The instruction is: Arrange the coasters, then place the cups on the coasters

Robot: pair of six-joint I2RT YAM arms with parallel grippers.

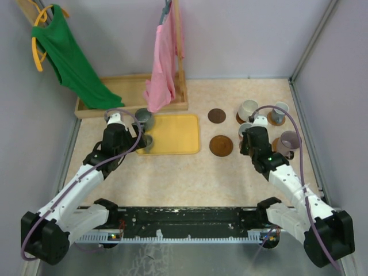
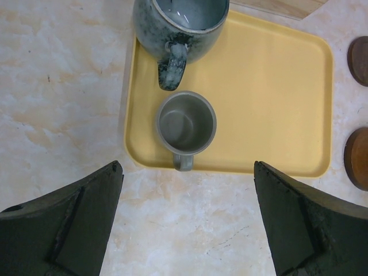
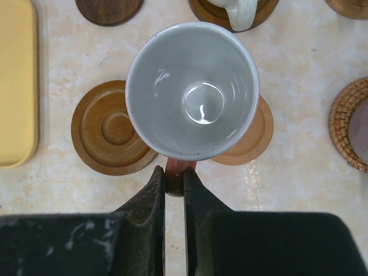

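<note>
My right gripper (image 3: 174,175) is shut on the pinkish handle of a cup (image 3: 192,89) with a white inside. That cup covers most of a light tan coaster (image 3: 256,141); whether it rests on it I cannot tell. A brown ringed coaster (image 3: 106,135) lies bare just left of it, and a dark coaster (image 3: 109,8) lies beyond. My left gripper (image 2: 187,224) stands open over bare table, short of a small grey cup (image 2: 186,123) and a dark grey-green cup (image 2: 181,23), both on the yellow tray (image 2: 276,103). From above, a cream cup (image 1: 248,109), a pale blue-grey cup (image 1: 280,112) and a mauve cup (image 1: 289,141) stand on coasters.
A wooden rack base (image 1: 131,95) with a pink cloth (image 1: 161,69) and a green cloth (image 1: 72,60) hanging over it fills the back left. A woven coaster (image 3: 348,123) lies right of the held cup. Walls close in on both sides.
</note>
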